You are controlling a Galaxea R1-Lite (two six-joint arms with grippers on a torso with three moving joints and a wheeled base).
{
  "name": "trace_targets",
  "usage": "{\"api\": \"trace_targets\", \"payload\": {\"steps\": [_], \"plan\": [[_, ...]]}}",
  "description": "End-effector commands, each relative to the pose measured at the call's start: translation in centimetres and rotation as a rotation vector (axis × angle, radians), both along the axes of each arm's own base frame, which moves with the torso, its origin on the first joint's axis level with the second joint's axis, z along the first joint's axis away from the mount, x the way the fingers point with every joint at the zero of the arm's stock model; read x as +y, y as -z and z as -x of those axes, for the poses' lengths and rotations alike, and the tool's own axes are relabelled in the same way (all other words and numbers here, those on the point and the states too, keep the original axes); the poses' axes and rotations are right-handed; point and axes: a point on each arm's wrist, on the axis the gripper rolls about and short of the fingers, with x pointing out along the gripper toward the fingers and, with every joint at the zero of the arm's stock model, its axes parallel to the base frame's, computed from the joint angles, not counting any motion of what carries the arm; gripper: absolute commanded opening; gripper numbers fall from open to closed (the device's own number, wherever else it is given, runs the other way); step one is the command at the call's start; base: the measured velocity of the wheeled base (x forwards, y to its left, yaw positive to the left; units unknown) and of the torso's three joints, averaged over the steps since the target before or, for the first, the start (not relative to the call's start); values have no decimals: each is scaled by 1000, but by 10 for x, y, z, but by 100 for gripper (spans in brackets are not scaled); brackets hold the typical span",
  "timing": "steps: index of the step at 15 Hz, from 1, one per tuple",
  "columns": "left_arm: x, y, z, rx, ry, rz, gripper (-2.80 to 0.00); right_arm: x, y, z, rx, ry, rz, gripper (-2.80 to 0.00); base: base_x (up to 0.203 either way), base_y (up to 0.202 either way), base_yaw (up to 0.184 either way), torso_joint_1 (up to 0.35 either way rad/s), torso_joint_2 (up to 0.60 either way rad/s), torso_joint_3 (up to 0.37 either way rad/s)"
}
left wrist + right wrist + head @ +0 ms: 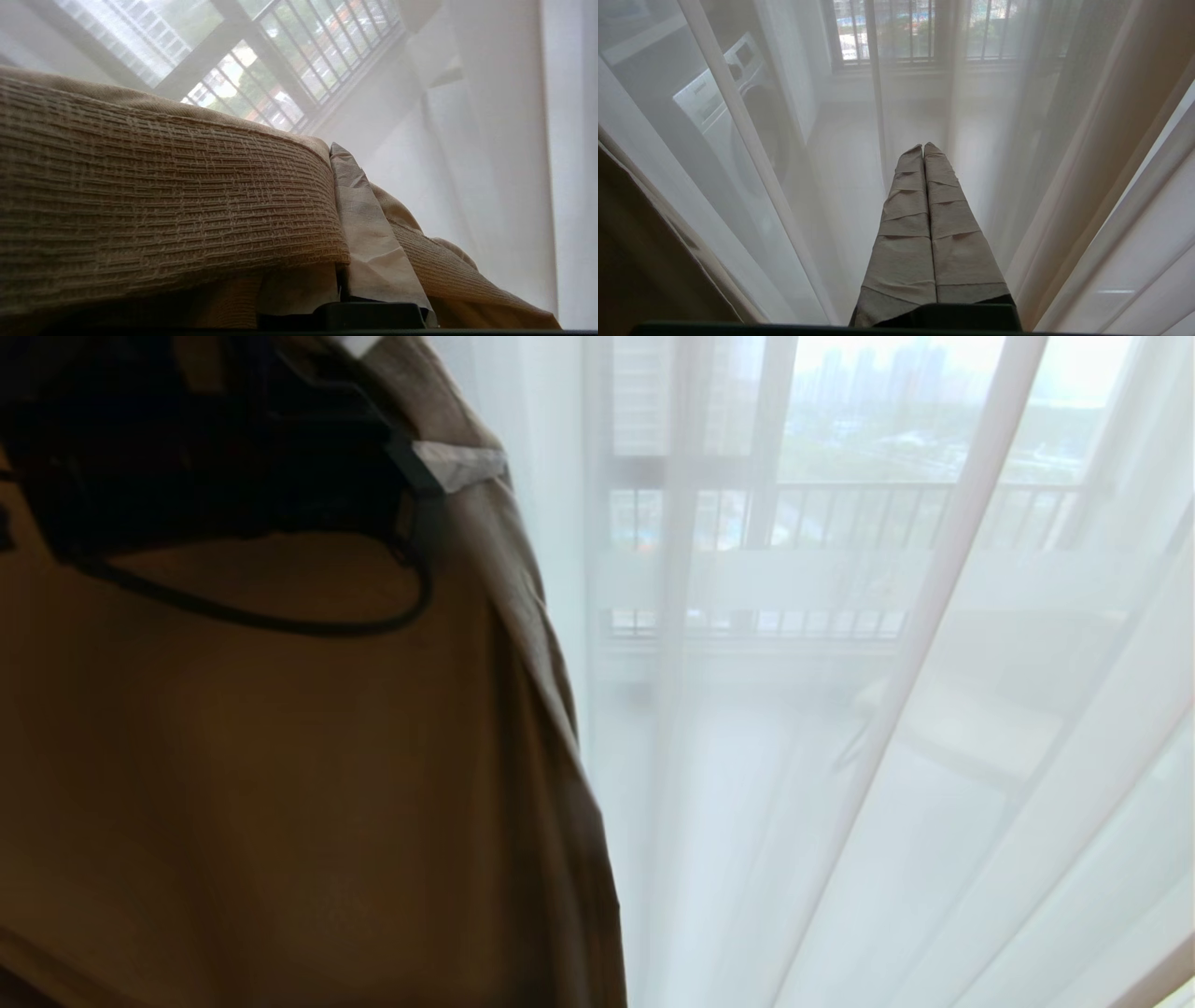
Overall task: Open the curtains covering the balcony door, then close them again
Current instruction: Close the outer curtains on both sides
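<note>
Half-hidden left gripper (341, 224) pinching beige curtain (163, 205); right gripper (923, 154) pressed together.

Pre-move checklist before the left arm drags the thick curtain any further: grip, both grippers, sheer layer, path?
1. Left gripper shut on the beige curtain: ok, textured fabric is folded over its mostly hidden finger in the left wrist view.
2. Grip firm enough to pull: cannot tell.
3. Right gripper shut and holding nothing: ok, its taped fingers lie pressed together, pointing at the sheer.
4. Sheer curtain free of the left grip: cannot tell.
5. Balcony door frame position: cannot tell; the outer frame and railing show through the sheer.
</note>
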Motion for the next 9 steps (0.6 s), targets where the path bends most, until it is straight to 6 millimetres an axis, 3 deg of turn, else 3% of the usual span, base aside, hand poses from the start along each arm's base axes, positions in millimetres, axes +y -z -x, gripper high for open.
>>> {"api": "trace_targets", "payload": {"steps": [1,6,9], "plan": [[35,-19,13,-55,-101,48,-280,0,0,0,1,0,0,-280,0,0,0,0,0,0],[105,-37,39,-64,-363,213,-280,0,0,0,1,0,0,-280,0,0,0,0,0,0],[117,-24,56,16,-416,321,-280,0,0,0,1,0,0,-280,0,0,0,0,0,0]]}}
